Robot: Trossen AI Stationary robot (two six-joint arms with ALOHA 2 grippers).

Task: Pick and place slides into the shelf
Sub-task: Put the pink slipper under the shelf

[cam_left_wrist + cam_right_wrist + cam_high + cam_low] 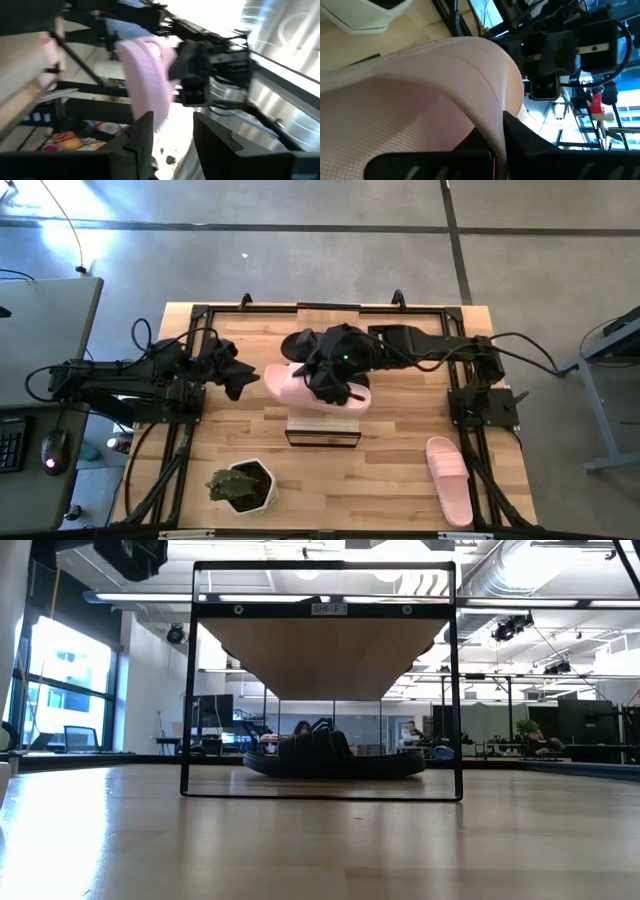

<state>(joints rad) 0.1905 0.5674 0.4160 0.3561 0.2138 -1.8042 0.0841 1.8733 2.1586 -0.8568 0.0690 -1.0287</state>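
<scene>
The right pincer (335,385) is closed on a pink slide (300,388), holding it up above the shelf (322,432), probably to bring it over. The left pincer (238,377), half open, moves beside the slide's end.

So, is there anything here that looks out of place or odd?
One thing: the two pink slides are apart. One pink slide is at the table's middle, gripped by the right gripper, with the left gripper at its end. Its mate lies alone near the table's right front corner. Nothing looks spilled or damaged.
</scene>
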